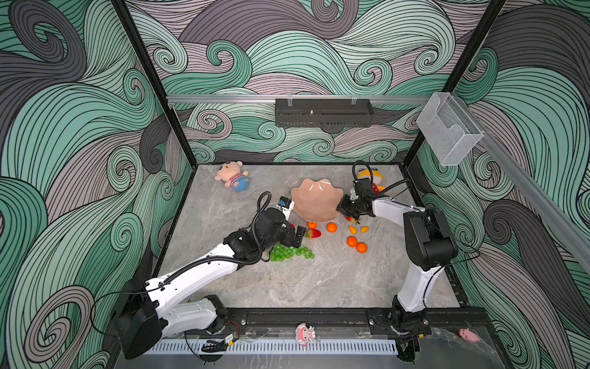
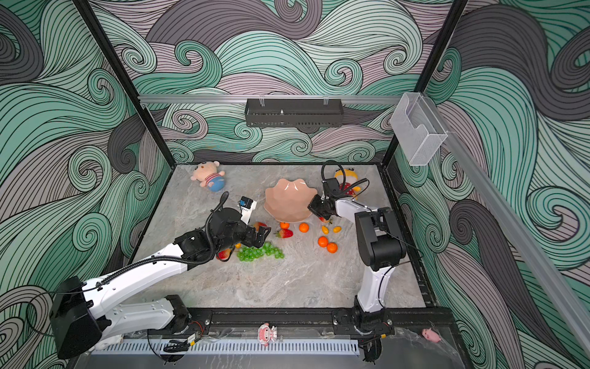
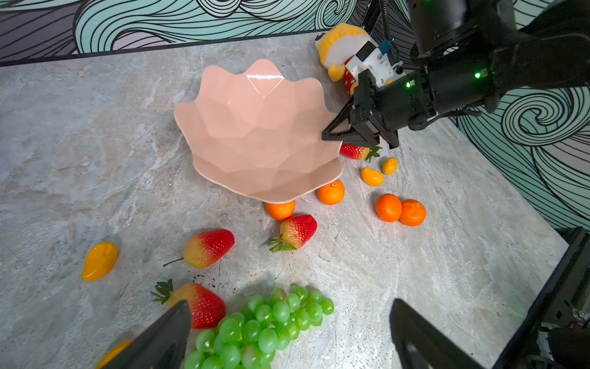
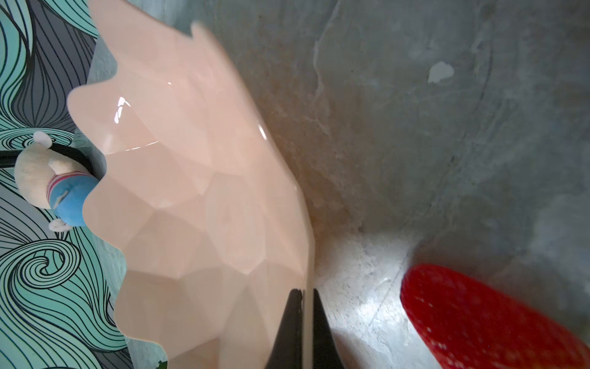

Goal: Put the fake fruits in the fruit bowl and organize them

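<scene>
Jaws: right gripper (image 4: 302, 295) closed on the rim of the fruit bowl (image 3: 255, 134), one finger inside the rim and one outside. Left gripper (image 3: 290, 305) wide open and holding nothing, with its fingers high above the table near the green grape bunch (image 3: 271, 322).

Bowl: empty, on the marble table (image 1: 319, 281). In both top views it looks tipped. I cannot tell whether its base is off the table.

Fruit, all outside the bowl:
- One tangerine (image 3: 280, 209) sits partly under the bowl's near rim and a second (image 3: 331, 192) just beside that rim. A touching pair (image 3: 388, 207) lies further out on the same side.
- One strawberry (image 3: 352, 150) lies under the bowl rim below the right gripper. Two (image 3: 298, 230) (image 3: 209, 247) lie between the bowl and the grapes. One (image 3: 201, 305) is against the grape bunch, on its left in the left wrist view.
- Two kumquats (image 3: 371, 176) lie near the gripped side of the bowl. One (image 3: 100, 260) is well apart from the bowl, out beyond the strawberries.
- A yellow plush toy (image 3: 335, 48) is behind the bowl's gripped side and a doll (image 1: 233, 177) is off the opposite side (neither is fruit).

Step, my reading: the bowl is being positioned or steadied and loading has not begun. The grapes are the likely first pick.

Next move calls for: lowering the left jaws around the bunch without trapping the adjoining strawberry. The bunch is lumpy and may sag, so grip it near the middle. The bowl should sit level before the drop.

Writing: none legible in any view.
</scene>
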